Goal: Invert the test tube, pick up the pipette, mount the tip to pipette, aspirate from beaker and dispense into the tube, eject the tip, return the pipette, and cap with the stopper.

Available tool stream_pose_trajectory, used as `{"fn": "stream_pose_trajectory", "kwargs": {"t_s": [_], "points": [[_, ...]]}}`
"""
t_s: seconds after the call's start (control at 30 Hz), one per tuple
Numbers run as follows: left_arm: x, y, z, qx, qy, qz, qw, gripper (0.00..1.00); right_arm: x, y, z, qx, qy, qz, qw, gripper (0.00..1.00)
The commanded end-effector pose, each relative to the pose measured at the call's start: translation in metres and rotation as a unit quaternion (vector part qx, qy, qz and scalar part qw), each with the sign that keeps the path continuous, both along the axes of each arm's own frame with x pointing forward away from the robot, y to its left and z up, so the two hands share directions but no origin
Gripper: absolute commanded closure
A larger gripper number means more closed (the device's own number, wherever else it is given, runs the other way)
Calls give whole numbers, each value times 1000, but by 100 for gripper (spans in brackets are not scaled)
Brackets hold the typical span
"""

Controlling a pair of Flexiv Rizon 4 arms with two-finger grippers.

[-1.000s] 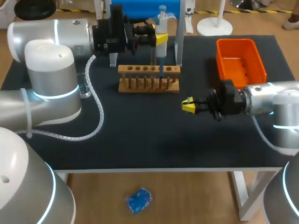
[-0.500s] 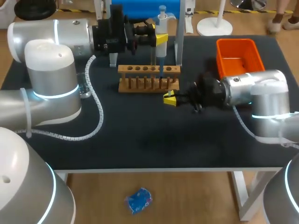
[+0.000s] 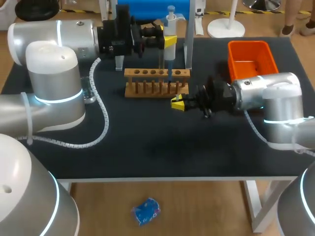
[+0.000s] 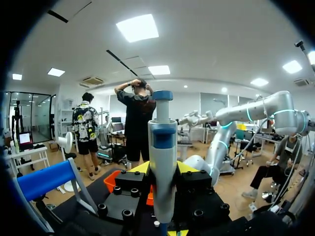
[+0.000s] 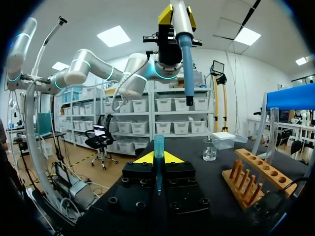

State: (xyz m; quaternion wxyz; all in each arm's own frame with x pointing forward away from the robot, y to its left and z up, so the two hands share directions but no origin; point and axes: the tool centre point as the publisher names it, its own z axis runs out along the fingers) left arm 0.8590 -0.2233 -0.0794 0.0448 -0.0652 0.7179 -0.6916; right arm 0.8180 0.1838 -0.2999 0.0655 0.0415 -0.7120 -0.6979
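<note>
Surface: a dark matte surface [image 3: 147,147] holds all the things, which sit mostly toward its back half.
Left claw: the left claw [image 3: 170,42] is at the back of the surface, above the right end of the rack. Its yellow-tipped fingers are clamped from two sides on the white and blue pipette [image 3: 171,19].
Pipette: it is held upright, plunger up, with its blue shaft pointing down.
Right claw: the right claw [image 3: 177,103] is low, just in front of the rack's right end. Its fingers are closed on a translucent blue pipette tip [image 5: 158,147].
Tip: it stands upright between the yellow fingertips, wide mouth up. In the right wrist view the pipette's shaft hangs above it, and the two are apart.
Rack: a wooden rack [image 3: 156,81] with a row of holes stands in the middle back.
Beaker: a small clear glass beaker [image 5: 209,149] stands on the left part of the surface, well apart from the rack.
Bin: an orange plastic bin [image 3: 248,45] sits at the back right.
Stand: a stand with a blue top bar [image 3: 147,10] rises behind the rack.
</note>
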Motion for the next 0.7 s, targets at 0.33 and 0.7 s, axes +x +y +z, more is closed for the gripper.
{"fn": "stream_pose_trajectory", "kwargs": {"t_s": [0.33,0.7], "points": [[-1,-1,0,-2,-1,2,1000,100,21,14,3,2,-16,12,1000,100],[-1,-1,0,-2,-1,2,1000,100,22,18,12,12,-35,20,999,100]]}}
